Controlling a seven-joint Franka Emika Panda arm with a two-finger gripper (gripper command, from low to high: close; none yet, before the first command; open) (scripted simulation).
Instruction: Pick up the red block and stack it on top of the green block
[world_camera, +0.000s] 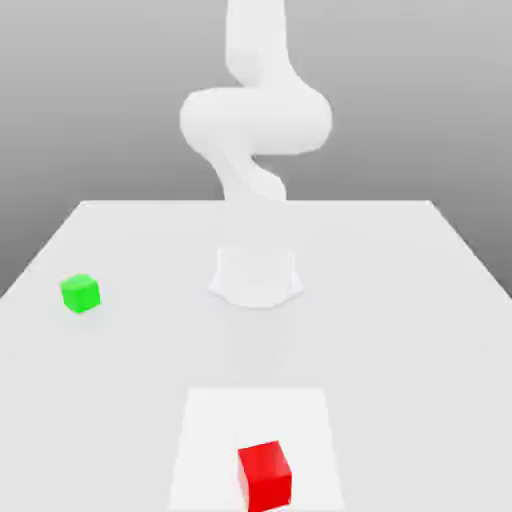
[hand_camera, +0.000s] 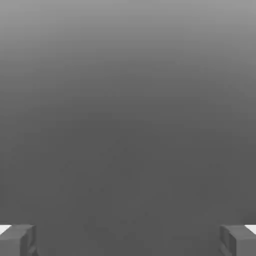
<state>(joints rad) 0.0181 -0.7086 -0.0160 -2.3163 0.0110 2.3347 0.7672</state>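
**On the white table: both blocks untouched, stacking not begun**

On the white table, the red block is seen resting at the near edge of the exterior view, slightly to that view's right of centre, on a paler square patch of the surface. The green block is placed farther back, toward the exterior view's left, well apart from the red block. Each cube sits flat on the table, with nothing on top of it.

The white arm is seen rising at the far side of the table, above its round base. Neither cube is touched by it.

The gripper is shown in the hand view with one fingertip at each lower corner of the picture. The jaws are spread wide apart, and nothing is held between them; plain grey background is seen in the gap.

Task progress is judged to be at the very start. No step has been completed: the red block has not been grasped, lifted or carried. The following remain to be done:

1. The spread gripper is to be brought over the red block and closed on it.
2. The red block is to be lifted and carried toward the far left.
3. The red block is to be set squarely on the green block and released.
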